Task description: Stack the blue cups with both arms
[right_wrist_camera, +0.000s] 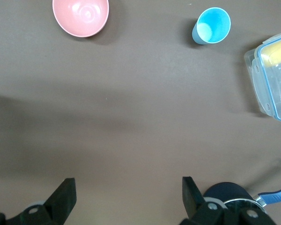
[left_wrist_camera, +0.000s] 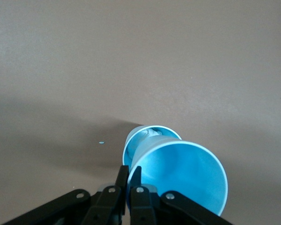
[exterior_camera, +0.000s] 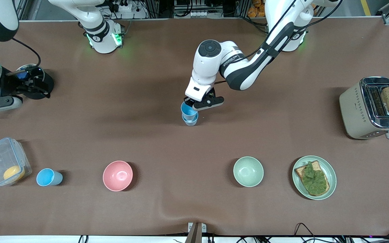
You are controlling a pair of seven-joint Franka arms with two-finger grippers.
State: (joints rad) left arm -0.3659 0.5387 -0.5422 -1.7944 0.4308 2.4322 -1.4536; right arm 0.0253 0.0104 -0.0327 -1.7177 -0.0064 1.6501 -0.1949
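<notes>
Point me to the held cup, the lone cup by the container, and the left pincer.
held blue cup point(left_wrist_camera: 187, 176), left wrist view, inner wall.
lone blue cup point(exterior_camera: 47, 177), front view, open mouth.
left pincer point(exterior_camera: 198, 104), front view, between its fingertips, shut on the cup's rim.

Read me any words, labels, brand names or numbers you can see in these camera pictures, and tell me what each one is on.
No text can be read with certainty.
Left arm: small dark lettering on the white link above the left pincer, too small to read.
Toaster: no legible marking.
Held blue cup, lower blue cup, lone blue cup, bowls, plate, clear container: none visible.
</notes>
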